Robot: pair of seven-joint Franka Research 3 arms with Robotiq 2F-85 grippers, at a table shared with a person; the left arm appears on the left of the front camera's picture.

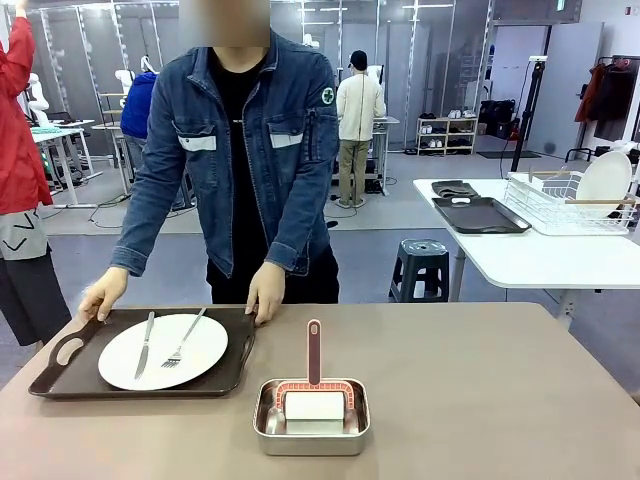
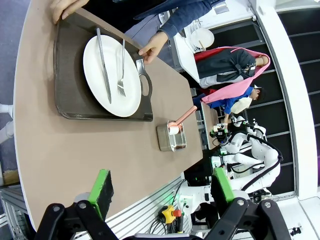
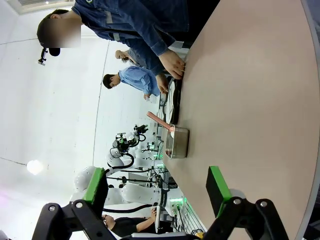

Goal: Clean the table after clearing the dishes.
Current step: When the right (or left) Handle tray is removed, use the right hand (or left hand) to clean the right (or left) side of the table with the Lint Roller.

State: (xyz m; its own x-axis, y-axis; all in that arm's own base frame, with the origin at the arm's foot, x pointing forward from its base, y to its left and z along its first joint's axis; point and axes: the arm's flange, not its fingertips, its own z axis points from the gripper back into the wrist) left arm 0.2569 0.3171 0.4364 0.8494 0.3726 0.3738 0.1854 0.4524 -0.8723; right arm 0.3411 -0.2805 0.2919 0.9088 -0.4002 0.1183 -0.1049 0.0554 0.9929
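Observation:
A dark brown tray (image 1: 70, 375) sits on the left of the beige table (image 1: 480, 390), carrying a white plate (image 1: 163, 351) with a knife (image 1: 146, 343) and fork (image 1: 184, 340). A person's two hands (image 1: 265, 292) rest on the tray's far edge. In the left wrist view the tray (image 2: 70, 75) and plate (image 2: 111, 75) lie far ahead of my open left gripper (image 2: 162, 187). My right gripper (image 3: 157, 185) is open too, high above the table (image 3: 250, 100), with nothing between its fingers.
A small steel pan (image 1: 311, 416) holding a white sponge and a red-handled brush (image 1: 314, 352) stands at the table's front middle. Behind on the right, a white table (image 1: 530, 255) carries a dish rack (image 1: 565, 200) and another tray (image 1: 478, 214). A dark stool (image 1: 420, 265) stands beside it.

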